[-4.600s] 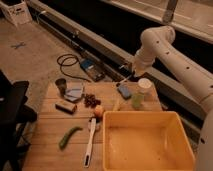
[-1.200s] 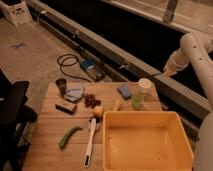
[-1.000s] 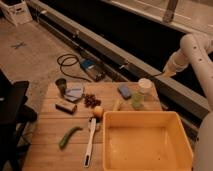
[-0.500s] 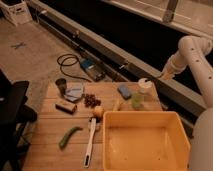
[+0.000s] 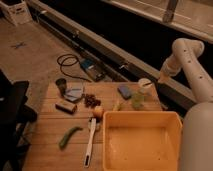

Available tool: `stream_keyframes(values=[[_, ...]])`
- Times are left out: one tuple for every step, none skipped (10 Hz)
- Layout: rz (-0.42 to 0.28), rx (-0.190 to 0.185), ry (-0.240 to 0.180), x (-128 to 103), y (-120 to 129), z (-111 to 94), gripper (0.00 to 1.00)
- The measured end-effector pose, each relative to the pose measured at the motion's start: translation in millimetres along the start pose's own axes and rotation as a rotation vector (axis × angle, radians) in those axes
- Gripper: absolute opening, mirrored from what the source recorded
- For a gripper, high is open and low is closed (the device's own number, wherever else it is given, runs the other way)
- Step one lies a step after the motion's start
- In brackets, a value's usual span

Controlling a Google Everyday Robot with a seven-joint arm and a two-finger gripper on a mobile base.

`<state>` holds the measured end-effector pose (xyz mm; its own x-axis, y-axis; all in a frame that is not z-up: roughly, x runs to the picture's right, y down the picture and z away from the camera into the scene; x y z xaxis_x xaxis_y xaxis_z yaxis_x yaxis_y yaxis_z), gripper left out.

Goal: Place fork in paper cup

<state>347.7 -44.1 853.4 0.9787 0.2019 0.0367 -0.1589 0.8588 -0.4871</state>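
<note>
**Tool raised beyond the far right edge of the tabletop**

The tool (image 5: pixel 161 79) hangs at the end of the white arm (image 5: pixel 186 60), above and just past the far right corner of the wooden tabletop (image 5: pixel 50 135); whether it is spread or pressed together cannot be told.

The paper cup (image 5: pixel 144 84) stands at the far edge of the tabletop near that right corner, upright, its wide rim facing up. A thin object held in the tool reaches over its rim; it may be the fork, but this cannot be told for sure. Just in front of the paper cup stands a greenish translucent cup (image 5: pixel 137 101), and to their left lies a blue sponge (image 5: pixel 124 91).

A large yellow bin (image 5: pixel 141 141) fills the near right part of the tabletop. Left of it a white-handled utensil (image 5: pixel 90 142) lies lengthwise toward the near edge, with a green vegetable (image 5: pixel 69 136) just beside it. A small round fruit (image 5: pixel 98 111) sits near the bin's far left corner. Toward the far left corner stand a small dark cup (image 5: pixel 61 85) and a blue-grey packet (image 5: pixel 75 92), with a dark bar (image 5: pixel 66 106) in front of them.
</note>
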Motion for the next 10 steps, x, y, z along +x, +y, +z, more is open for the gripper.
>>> stream_keyframes(values=[[-0.007, -0.009, 0.001, -2, 0, 4, 0.0], [-0.016, -0.023, 0.004, -4, 1, 9, 0.0], [-0.026, -0.034, 0.006, -6, 0, 13, 0.0], [-0.033, -0.045, 0.01, -7, 0, 15, 0.0], [-0.048, -0.059, 0.016, -9, -2, 20, 0.0], [-0.061, -0.069, 0.022, -11, -5, 23, 0.0], [-0.073, -0.086, 0.031, -12, -6, 28, 0.0], [-0.086, -0.1, 0.038, -14, -6, 32, 0.0], [-0.106, -0.116, 0.047, -18, -8, 37, 0.0], [-0.119, -0.125, 0.052, -21, -10, 40, 0.0]])
